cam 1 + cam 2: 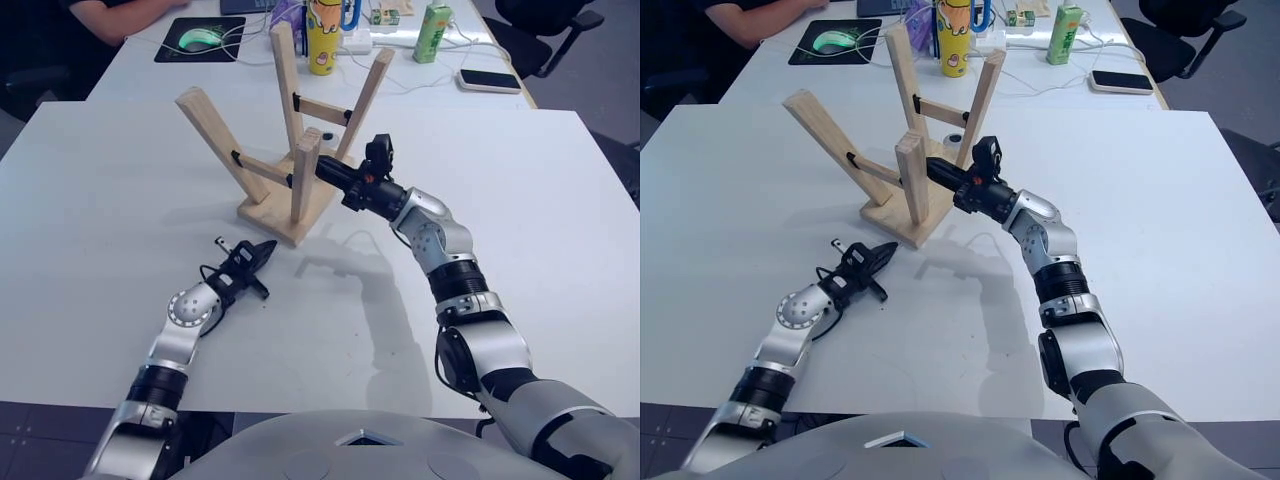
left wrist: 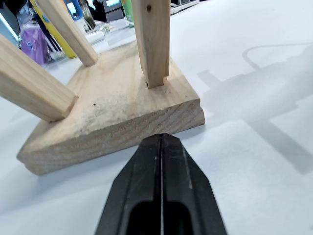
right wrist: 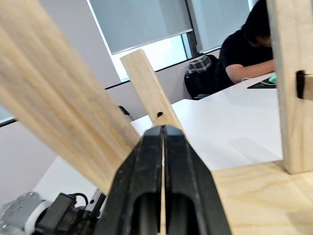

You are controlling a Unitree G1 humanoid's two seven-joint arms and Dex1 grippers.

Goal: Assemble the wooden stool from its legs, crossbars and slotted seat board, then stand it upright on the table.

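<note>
The wooden stool stands upside down on the white table, its seat board [image 1: 272,214] flat on the surface and its legs pointing up, splayed. Crossbars [image 1: 322,110] link the legs. My right gripper [image 1: 326,171] is shut and empty, and its tip sits beside the near leg [image 1: 305,178], above the seat board [image 3: 254,196]. My left gripper [image 1: 266,247] rests low on the table, shut with nothing in it, pointing at the near edge of the seat board [image 2: 112,122], a short gap away.
A second table behind carries a mouse on a black pad [image 1: 200,38], a yellow cup [image 1: 322,35], a green carton [image 1: 432,30] and a phone [image 1: 488,78]. White table surface lies open to the left, right and front of the stool.
</note>
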